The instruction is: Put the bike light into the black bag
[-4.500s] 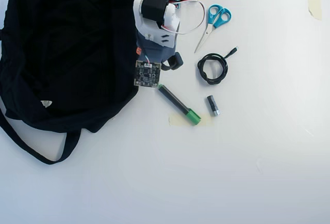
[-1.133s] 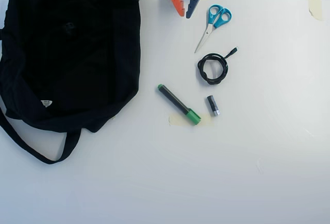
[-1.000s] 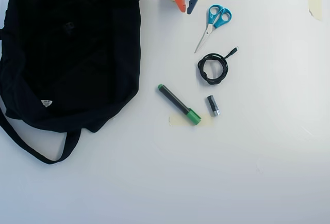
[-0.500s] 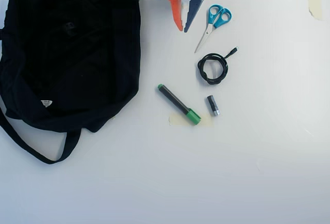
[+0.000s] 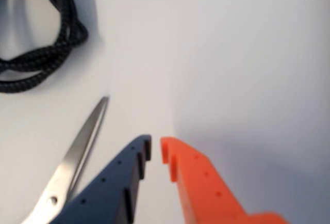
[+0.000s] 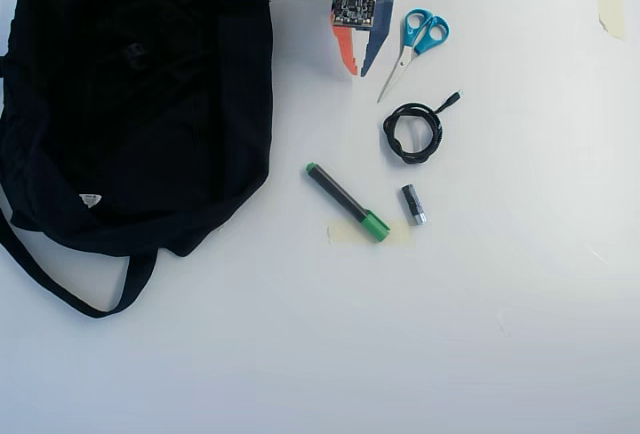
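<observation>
The black bag (image 6: 130, 104) fills the upper left of the overhead view, with its strap (image 6: 60, 289) trailing below it. On its fabric a small dark lump (image 6: 133, 52) shows faintly; it may be the bike light, but black on black makes that hard to tell. My gripper (image 6: 358, 72) reaches in from the top edge, to the right of the bag and just left of the scissors. In the wrist view the gripper (image 5: 155, 149) has its blue and orange fingertips almost touching. Nothing is between them, only bare white table.
Blue-handled scissors (image 6: 415, 39) (image 5: 77, 157) lie right beside the gripper. A coiled black cable (image 6: 412, 132) (image 5: 41, 53) lies below them. A green-capped marker (image 6: 346, 201) and a small grey-black cylinder (image 6: 413, 204) lie mid-table. Tape (image 6: 610, 4) is stuck at the far right.
4.5 s ago the arm hung at the bag's right edge with the looped black block beside it. Since one second ago the gripper has slid down from the top edge toward the scissors.
</observation>
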Controlling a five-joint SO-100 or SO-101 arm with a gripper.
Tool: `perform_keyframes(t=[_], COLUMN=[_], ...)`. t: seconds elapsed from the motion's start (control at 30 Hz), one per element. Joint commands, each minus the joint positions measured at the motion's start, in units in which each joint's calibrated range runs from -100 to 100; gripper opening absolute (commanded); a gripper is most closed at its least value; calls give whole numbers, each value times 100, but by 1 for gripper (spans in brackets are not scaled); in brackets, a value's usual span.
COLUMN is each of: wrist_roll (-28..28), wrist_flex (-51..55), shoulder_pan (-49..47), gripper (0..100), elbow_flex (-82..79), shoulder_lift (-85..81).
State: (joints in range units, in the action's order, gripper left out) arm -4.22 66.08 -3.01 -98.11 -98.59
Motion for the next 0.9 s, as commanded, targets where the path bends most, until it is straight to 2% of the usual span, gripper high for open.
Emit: perform_keyframes(t=[0.0,0.87], wrist_roll=[3,29], wrist_flex=[558,653], shoulder_pan=[10,-13], gripper=[2,2], elbow_flex=[-126,-126], shoulder_lift=[-66,-58])
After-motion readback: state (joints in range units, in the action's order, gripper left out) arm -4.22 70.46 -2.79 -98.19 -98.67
